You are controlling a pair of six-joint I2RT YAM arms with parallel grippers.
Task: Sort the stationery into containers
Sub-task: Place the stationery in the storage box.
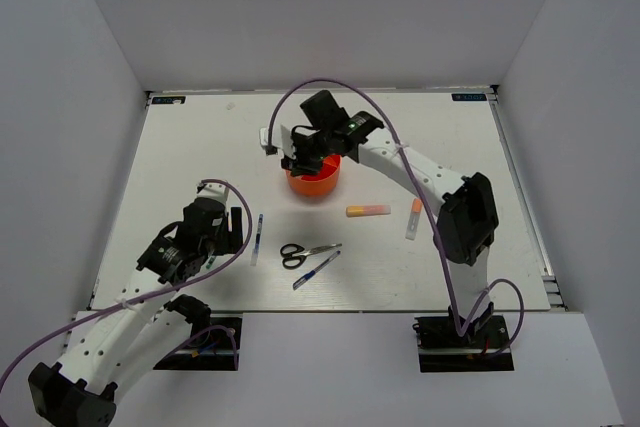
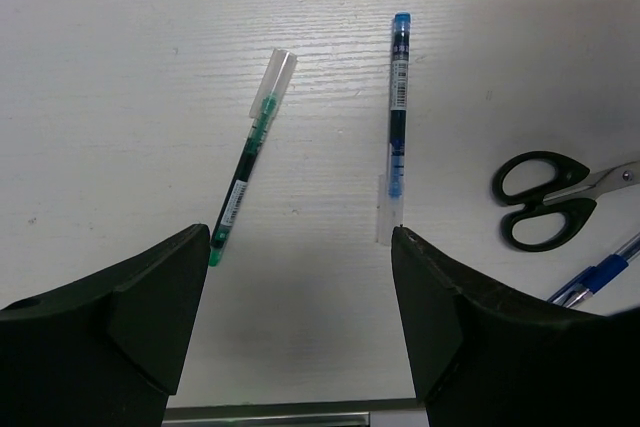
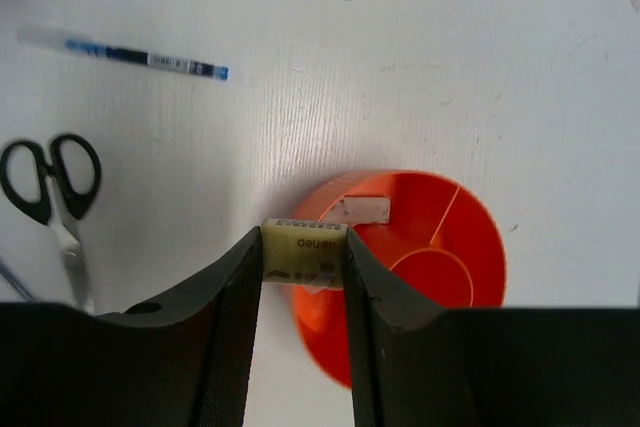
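Note:
My right gripper [image 3: 303,257] is shut on the tan eraser [image 3: 303,252] and holds it over the near rim of the orange organiser [image 3: 440,212], which stands at the table's middle back [image 1: 318,185]. A small white piece [image 3: 362,210] lies in one wedge compartment. My left gripper [image 2: 300,237] is open and empty above bare table, between a green pen [image 2: 250,162] and a blue pen [image 2: 398,112]. The black-handled scissors [image 1: 293,255] and a second blue pen [image 1: 316,270] lie to its right. The orange-yellow marker [image 1: 368,211] and white-orange tube [image 1: 414,219] lie right of the organiser.
White walls enclose the table on the left, back and right. The table's front edge [image 2: 270,415] runs just below my left fingers. A purple cable [image 1: 330,87] arcs over the right arm above the organiser.

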